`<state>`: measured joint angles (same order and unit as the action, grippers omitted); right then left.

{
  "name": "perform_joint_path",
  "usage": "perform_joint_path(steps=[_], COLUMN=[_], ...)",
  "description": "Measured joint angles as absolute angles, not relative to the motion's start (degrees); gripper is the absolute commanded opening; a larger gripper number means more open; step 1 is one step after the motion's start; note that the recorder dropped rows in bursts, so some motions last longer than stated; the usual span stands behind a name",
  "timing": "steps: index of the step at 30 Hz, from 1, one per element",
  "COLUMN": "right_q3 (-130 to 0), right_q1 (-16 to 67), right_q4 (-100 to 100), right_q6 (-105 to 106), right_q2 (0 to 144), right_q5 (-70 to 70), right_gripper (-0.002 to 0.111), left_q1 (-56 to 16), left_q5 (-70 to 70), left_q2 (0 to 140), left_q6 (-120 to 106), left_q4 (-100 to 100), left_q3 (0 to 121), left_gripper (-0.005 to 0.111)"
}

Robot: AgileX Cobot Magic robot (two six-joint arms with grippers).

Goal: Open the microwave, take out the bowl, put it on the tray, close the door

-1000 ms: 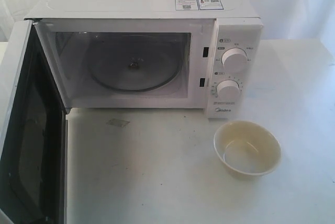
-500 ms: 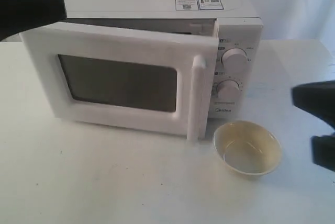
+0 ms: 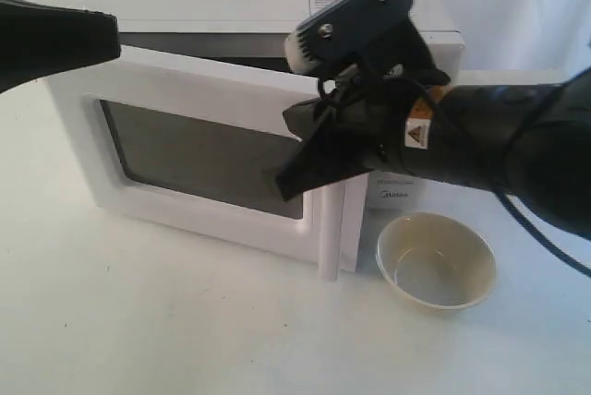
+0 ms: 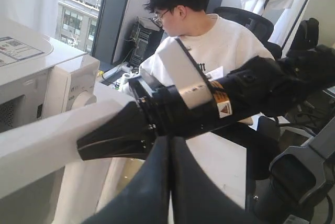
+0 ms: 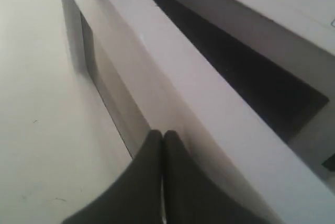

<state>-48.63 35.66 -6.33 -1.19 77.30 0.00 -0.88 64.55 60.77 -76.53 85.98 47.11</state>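
Observation:
The white microwave (image 3: 392, 197) stands at the back with its door (image 3: 185, 90) ajar, a dark gap showing along the door's top. My right gripper (image 3: 283, 183) is shut and empty, reaching across to the door's front near the dark window (image 3: 203, 160) and the bar handle (image 3: 331, 229). In the right wrist view its tips (image 5: 162, 135) lie against the door face (image 5: 172, 82). My left gripper (image 3: 111, 35) is shut, hovering by the door's upper left corner; its closed tips (image 4: 170, 143) hold nothing. The cream bowl (image 3: 436, 259) sits on the table before the control panel. No tray is in view.
The white table (image 3: 185, 340) runs in front of the microwave. My right arm (image 3: 480, 146) covers both knobs. A seated person (image 4: 204, 41) and office chairs appear behind the right arm in the left wrist view.
The door swung from wide open to nearly closed. My right arm came in from the right across the door's front, and the left arm appeared at the upper left. The bowl stayed put.

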Motion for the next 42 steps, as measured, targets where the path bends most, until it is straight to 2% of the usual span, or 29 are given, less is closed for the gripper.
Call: perform_joint_path(steps=[9, 14, 22, 29, 42], right_q3=[-50.69, -52.28, -55.96, -57.77, -60.69], right_q1=[35.66, 33.34, 30.95, 29.78, 29.88], right_q4=[-6.33, -6.33, -6.33, -6.33, -6.33], right_q6=[0.00, 2.11, 2.71, 2.83, 2.93], right_q2=[79.95, 81.73, 85.75, 88.29, 91.00], right_q5=[2.25, 0.34, 1.23, 0.00, 1.95], right_gripper=[0.000, 0.000, 0.000, 0.000, 0.000], left_q1=[-0.88, -0.88, -0.88, -0.88, -0.88], left_q5=[64.55, 64.55, 56.07, 57.27, 62.32], left_q2=[60.40, 53.02, 29.32, 16.24, 11.13], left_q6=[-73.91, -68.25, -38.52, -17.88, -13.58], left_q4=[82.34, 77.77, 44.28, 21.00, 15.19], left_q3=[47.11, 47.11, 47.11, 47.16, 47.16], left_gripper=[0.000, 0.000, 0.000, 0.000, 0.000])
